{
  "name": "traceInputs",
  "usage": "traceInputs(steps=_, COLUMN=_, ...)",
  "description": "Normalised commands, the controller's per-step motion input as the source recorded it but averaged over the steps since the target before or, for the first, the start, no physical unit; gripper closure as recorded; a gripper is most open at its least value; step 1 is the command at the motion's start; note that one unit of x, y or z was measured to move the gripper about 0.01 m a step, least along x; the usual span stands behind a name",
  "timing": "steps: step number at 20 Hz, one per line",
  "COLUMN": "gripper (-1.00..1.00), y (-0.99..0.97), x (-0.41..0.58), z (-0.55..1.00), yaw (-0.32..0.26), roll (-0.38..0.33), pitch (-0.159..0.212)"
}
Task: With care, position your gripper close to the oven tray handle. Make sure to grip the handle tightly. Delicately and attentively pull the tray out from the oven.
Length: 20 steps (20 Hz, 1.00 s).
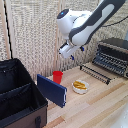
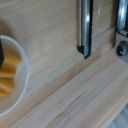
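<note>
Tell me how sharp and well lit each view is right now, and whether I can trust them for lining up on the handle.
Exterior view: low resolution, soft, evenly lit; the gripper is small and blurry, jaws unreadable, and the oven tray handle is only a thin dark line. Wrist view: blurred throughout; a glare streak runs along the handle; the bowl is smeared.

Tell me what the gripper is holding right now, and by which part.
Nothing. The gripper hangs in the air above the table, apart from the oven tray handle, with nothing between its blue-tipped fingers.
</note>
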Motion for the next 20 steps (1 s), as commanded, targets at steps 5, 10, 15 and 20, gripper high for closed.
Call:
traceInputs(steps=5, gripper=-1.00, y=-0.45, x=0.011, z=0.00, yaw=0.068, roll=-0.299, pitch=-0.024)
traceInputs(steps=10, gripper=-1.00, y=-0.47, x=0.038, z=-0.02, yaw=0.069, roll=-0.287, pitch=-0.005)
traceInputs(steps=15, gripper=-1.00, y=-0.54, x=0.174, z=-0.15, yaw=0.098, roll=-0.207, pitch=0.000)
traceInputs(steps=20, gripper=-1.00, y=-0.53, x=0.187, z=-0.20, yaw=0.065, roll=-0.184, pitch=0.000)
